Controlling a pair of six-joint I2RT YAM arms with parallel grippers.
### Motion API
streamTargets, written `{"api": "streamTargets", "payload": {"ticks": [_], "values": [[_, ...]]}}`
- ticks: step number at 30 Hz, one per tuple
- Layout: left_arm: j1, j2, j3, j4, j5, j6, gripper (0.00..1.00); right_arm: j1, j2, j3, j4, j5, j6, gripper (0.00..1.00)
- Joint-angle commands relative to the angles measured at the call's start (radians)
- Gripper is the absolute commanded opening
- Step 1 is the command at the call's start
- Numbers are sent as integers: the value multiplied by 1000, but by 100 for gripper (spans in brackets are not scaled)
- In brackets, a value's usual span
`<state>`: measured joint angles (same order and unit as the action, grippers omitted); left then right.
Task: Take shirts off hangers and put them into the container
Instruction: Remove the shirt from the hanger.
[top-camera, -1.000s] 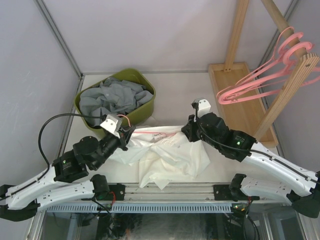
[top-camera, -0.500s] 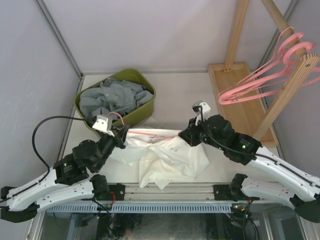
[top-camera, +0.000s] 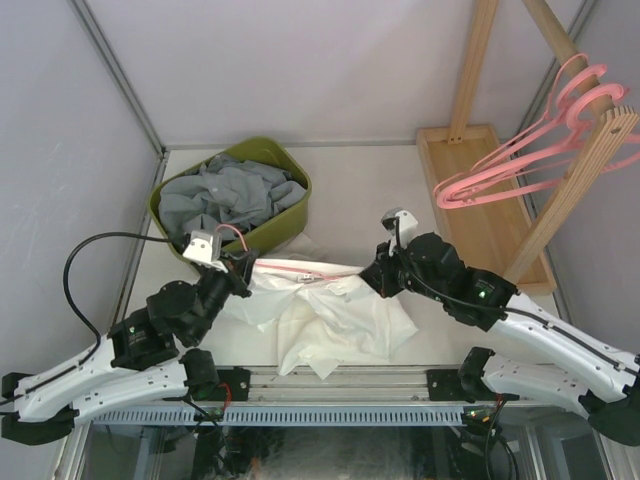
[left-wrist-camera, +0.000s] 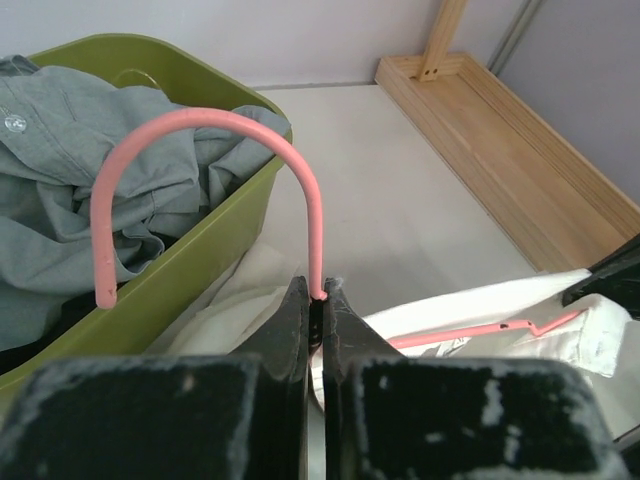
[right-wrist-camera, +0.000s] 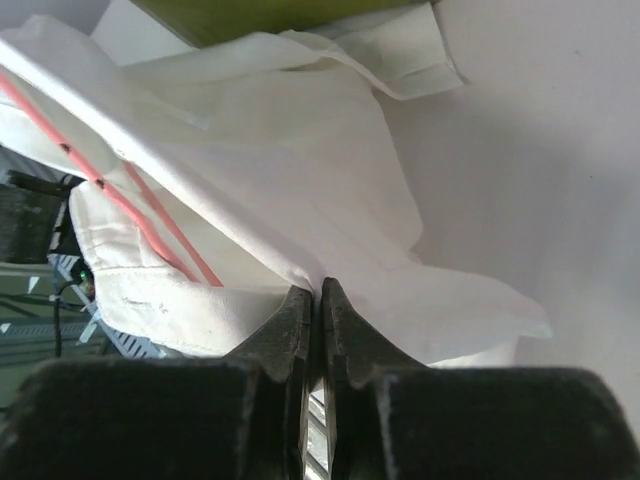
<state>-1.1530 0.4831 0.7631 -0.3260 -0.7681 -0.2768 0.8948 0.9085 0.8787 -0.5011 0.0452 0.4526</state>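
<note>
Olive-green container (top-camera: 283, 222) noted at left, heaped with grey shirt (top-camera: 225, 195). Found left tool (left-wrist-camera: 318, 292) pressed together on pink hanger (left-wrist-camera: 250, 125), just below hook. Found white shirt (top-camera: 335, 320) draped over that hanger, sprawled on surface (top-camera: 370, 190) beside container, not in it. Found right tool (right-wrist-camera: 317, 293) pinching fold of white cloth. Judged risks: could have let thin stem twist or slip from narrow grip under pull; could have snagged collar on hanger arm and dragged everything; could have lost shallow pinch.

White shirt (top-camera: 335, 322) crumpled at tabletop centre, pink hanger (left-wrist-camera: 200, 114) through its neck; grey shirt (top-camera: 228, 195) heaped in green tub (top-camera: 283, 226), 10 o'clock; spare hangers (top-camera: 470, 188) hang, 2 o'clock.
</note>
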Motion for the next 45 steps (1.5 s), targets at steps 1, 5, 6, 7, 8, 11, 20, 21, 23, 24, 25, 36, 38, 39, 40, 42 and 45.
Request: {"api": "streamTargets", "payload": {"ticks": [1,5,6,7,8,11,20,21,23,24,25,36,38,39,40,42,45], "values": [[17,-52,29,122,-182,-31,0,-27,-87,-33,-70,23,-65,0],[18,-31,35,85,-226,-75,0,-25,-219,-108,122,-113,-70,0],[18,-24,40,68,-239,-83,0,-25,-255,-120,149,-154,-67,0],[18,-17,45,58,-244,-82,0,-26,-276,-126,163,-189,-58,0],[18,-10,47,65,-227,-66,0,-29,-288,-129,167,-220,-45,0],[19,25,55,110,-102,69,0,-49,-282,-130,134,-273,27,0],[18,-42,6,228,-47,62,0,-71,-172,-234,23,-51,66,0],[18,-51,6,229,-45,62,0,-71,-172,-241,30,-21,72,0],[18,-52,26,170,-63,51,0,-69,-186,-242,86,-9,67,0],[18,-51,31,152,-71,44,0,-67,-199,-245,125,-19,62,0],[18,-52,33,142,-85,34,0,-63,-214,-246,164,-41,49,0],[21,-61,44,-31,-392,-138,0,15,-349,-302,389,-308,-16,0],[31,-109,22,7,-375,-125,0,22,-333,-339,412,-293,66,0],[32,-133,2,59,-329,-82,0,34,-319,-355,412,-254,85,0],[32,-147,-17,118,-291,-58,0,44,-305,-367,411,-206,99,0],[32,-142,-24,128,-217,-28,0,55,-270,-365,419,-114,78,0],[33,-84,22,41,-137,0,0,59,-258,-315,418,-74,5,11]]}}
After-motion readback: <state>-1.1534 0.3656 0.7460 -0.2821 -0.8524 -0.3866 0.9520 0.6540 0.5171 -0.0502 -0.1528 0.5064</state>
